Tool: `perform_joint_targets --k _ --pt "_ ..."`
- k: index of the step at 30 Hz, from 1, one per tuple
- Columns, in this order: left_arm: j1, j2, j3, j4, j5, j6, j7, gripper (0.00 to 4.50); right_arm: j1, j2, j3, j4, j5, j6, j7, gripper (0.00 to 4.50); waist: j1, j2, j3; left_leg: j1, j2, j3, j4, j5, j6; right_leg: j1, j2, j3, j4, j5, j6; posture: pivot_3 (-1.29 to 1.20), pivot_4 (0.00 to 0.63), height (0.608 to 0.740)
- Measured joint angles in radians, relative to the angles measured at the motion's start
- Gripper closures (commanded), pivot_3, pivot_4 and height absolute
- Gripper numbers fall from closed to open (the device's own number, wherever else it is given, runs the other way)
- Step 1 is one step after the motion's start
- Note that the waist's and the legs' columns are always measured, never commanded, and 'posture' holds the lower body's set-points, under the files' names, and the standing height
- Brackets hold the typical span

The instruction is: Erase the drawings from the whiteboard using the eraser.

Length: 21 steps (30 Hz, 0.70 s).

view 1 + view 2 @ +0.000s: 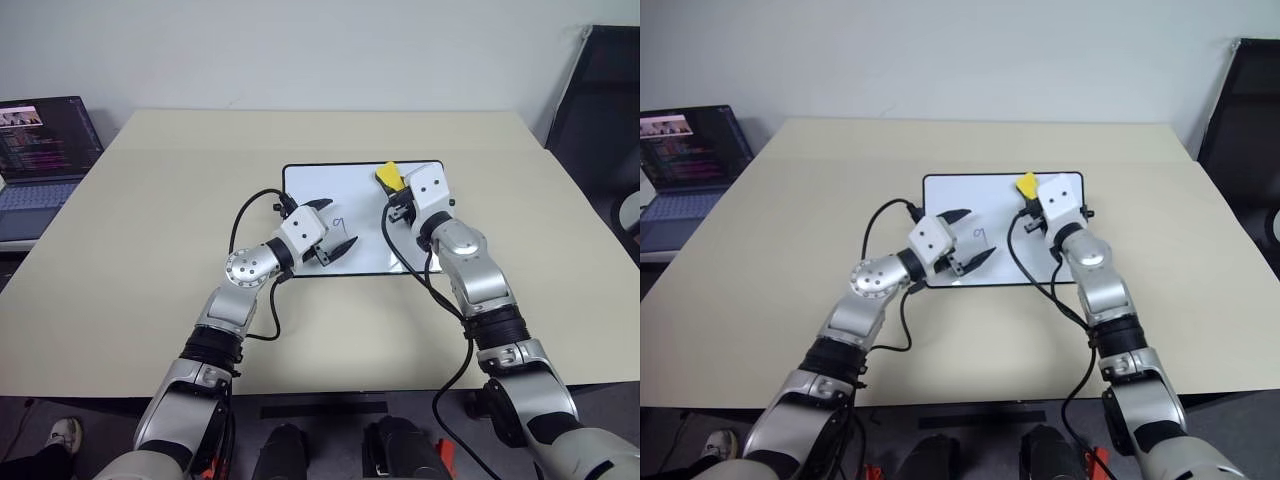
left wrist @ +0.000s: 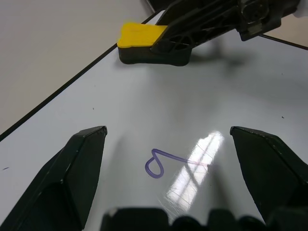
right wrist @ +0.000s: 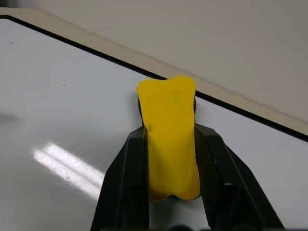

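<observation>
Beige table [image 1: 150, 250], laptop [image 1: 40, 150] aside; right gripper [image 3: 168, 144] clamps eraser [image 3: 168, 139]; left gripper [image 2: 168, 159] spread.

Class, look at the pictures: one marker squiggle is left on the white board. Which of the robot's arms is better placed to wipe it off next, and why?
Probably the right. The right gripper is shut on the yellow oblong eraser over the black-framed glossy whiteboard. The left gripper is open and empty beside the thin dark squiggle.

You are viewing a beige table [image 1: 150, 250] bearing the whiteboard [image 1: 360, 215]; a laptop [image 1: 40, 160] is sitting beside its left edge.
</observation>
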Motion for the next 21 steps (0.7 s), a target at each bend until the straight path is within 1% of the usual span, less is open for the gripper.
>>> perform_joint_targets --k 3,8,12,17,19,21 --pt "0.004 0.000 0.000 -0.003 0.000 0.000 0.001 0.00 0.006 -0.001 -0.004 -0.015 0.006 0.024 0.017 3.51 0.000 0.000 0.000 0.000 0.000 0.000 0.000 0.000 0.000 0.000 0.000 0.000 0.000 0.000 0.000 0.00 0.150 0.740" --pt "0.011 0.002 0.001 -0.006 0.000 0.001 0.002 0.00 0.106 -0.012 -0.002 -0.162 0.048 0.149 0.089 3.51 0.001 0.000 0.000 0.000 0.000 0.000 0.000 0.000 0.000 0.000 0.000 0.000 0.000 0.000 0.000 0.00 0.150 0.740" --pt "0.010 0.000 0.001 -0.006 0.000 0.001 0.005 0.00 0.175 -0.014 -0.004 -0.259 0.092 0.266 0.123 3.51 -0.001 0.000 -0.001 0.004 0.000 0.000 0.000 0.000 0.000 0.003 0.000 0.000 0.001 0.000 0.000 0.00 0.150 0.740" --pt "0.007 -0.003 0.001 0.000 0.000 0.000 0.010 0.00 0.197 -0.031 0.000 -0.304 0.113 0.337 0.150 3.51 -0.001 -0.001 -0.001 0.004 0.000 0.000 0.000 0.000 0.000 0.003 0.000 0.000 0.001 -0.003 -0.005 0.00 0.150 0.740" --pt "0.001 -0.004 0.001 0.002 0.000 0.000 0.013 0.00 0.197 -0.037 0.002 -0.315 0.114 0.348 0.154 3.51 -0.001 -0.001 -0.001 0.004 0.000 0.000 0.000 0.000 0.000 0.003 0.000 0.000 0.001 -0.003 -0.005 0.00 0.150 0.740" --pt "-0.003 -0.004 0.001 0.002 0.000 -0.002 0.015 0.00 0.201 -0.037 0.002 -0.327 0.115 0.358 0.155 3.51 -0.001 -0.001 -0.001 0.004 0.000 0.000 0.000 0.000 0.000 0.002 0.000 0.000 0.000 0.000 0.000 0.00 0.150 0.740"
